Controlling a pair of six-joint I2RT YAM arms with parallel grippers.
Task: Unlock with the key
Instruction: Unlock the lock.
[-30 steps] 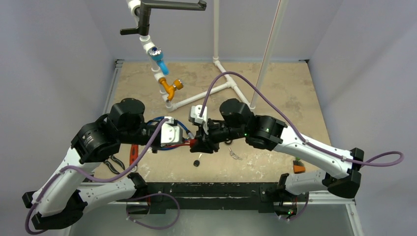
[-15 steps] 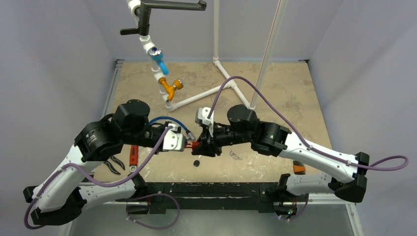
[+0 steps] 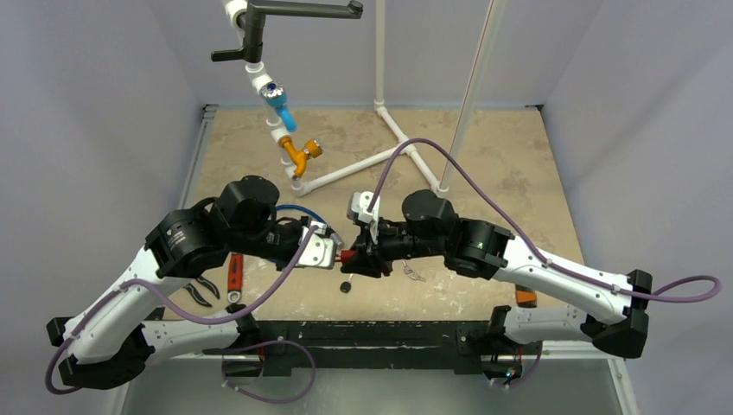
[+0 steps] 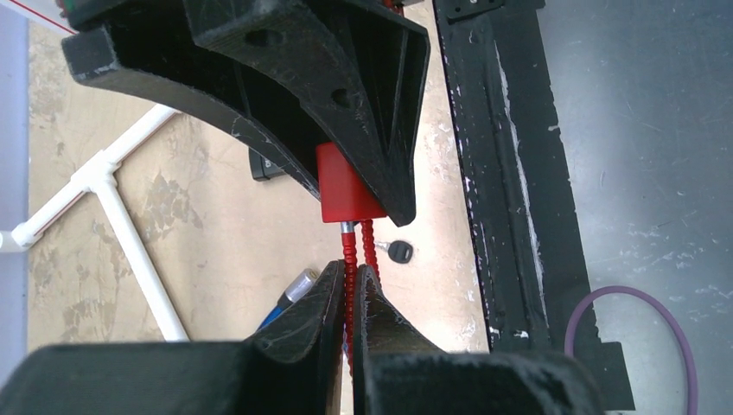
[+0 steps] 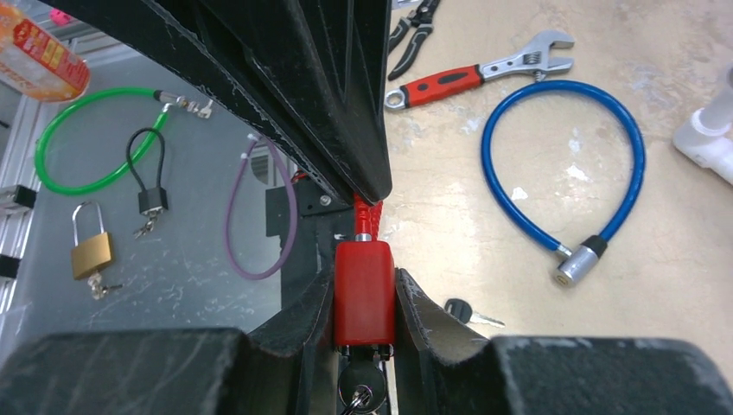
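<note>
- Two arms meet over the front middle of the counter [image 3: 501, 164] in the top view. The left end effector [image 3: 335, 252] and right end effector [image 3: 354, 257] face each other, and the red lock body [image 3: 347, 256] is held between them above the surface. A loose key [image 3: 346, 286] lies on the counter just in front, with a key bunch [image 3: 413, 273] to its right. A wrench [image 3: 234, 275] and pliers [image 3: 200, 290] lie under the left arm. Any lettering here is too small to read.
- Since a second ago the left arm has swung rightward and its end effector has closed in on the lock. The right arm has shifted slightly right. The loose key and key bunch have not moved.
- In the left wrist view, the left end effector [image 4: 347, 281] is pressed together on the red cable [image 4: 349, 259]. The cable runs up into the red lock body [image 4: 346, 186], which sits between the right arm's black fingers [image 4: 380, 130]. The loose key [image 4: 398, 252] lies beyond.
- In the right wrist view, the right end effector [image 5: 364, 281] is clamped on both sides of the red lock body [image 5: 364, 298]. A black key head [image 5: 363, 393] sits against the body's near end.
- On the counter lie a blue cable lock [image 5: 562, 164], the wrench [image 5: 471, 78] and the loose key [image 5: 462, 311].
- On a grey surface [image 5: 190, 277] past the counter's edge lie a green cable lock [image 5: 95, 138], a black-looped padlock [image 5: 149, 186] and a brass padlock [image 5: 91, 251]. An orange packet [image 5: 39, 56] lies there too, its print too blurred to read.
</note>
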